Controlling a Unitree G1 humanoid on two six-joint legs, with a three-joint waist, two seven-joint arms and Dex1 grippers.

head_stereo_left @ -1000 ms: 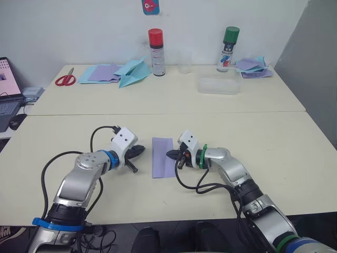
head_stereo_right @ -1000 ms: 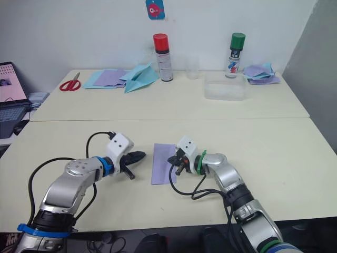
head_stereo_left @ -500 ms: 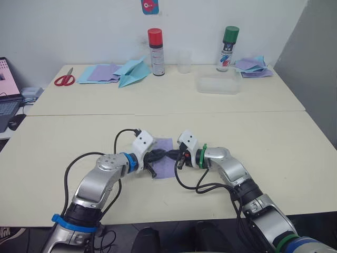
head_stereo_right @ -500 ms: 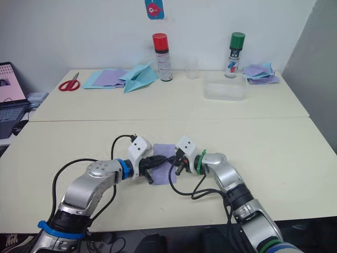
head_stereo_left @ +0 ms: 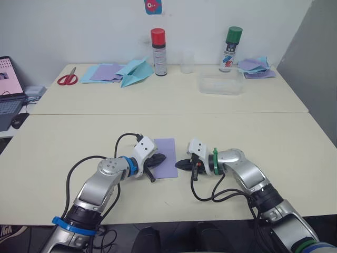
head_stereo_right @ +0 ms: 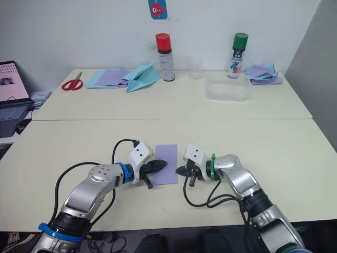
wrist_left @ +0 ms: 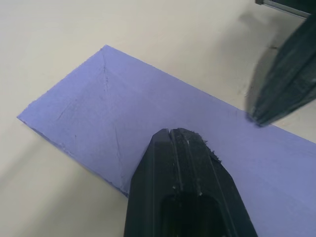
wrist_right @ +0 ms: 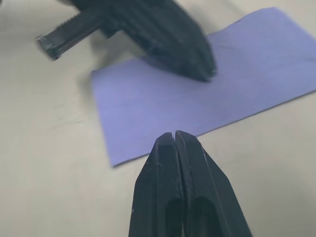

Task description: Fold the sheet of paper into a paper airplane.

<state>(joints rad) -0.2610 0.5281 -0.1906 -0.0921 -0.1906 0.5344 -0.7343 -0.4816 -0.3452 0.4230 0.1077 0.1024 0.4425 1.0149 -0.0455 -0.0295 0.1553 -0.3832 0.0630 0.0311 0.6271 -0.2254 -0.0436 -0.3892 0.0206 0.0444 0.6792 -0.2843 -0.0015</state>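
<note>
the sheet of paper, folded to a lavender strip, lies flat on the near table between both arms. the left gripper rests closed on its left part; the right gripper sits closed just off its right edge, holding nothing. judgement: the crease sets best when one tip pins the strip and the other sweeps along the fold. count: two spray cans, one pair of scissors, one light blue paper plane.
</note>
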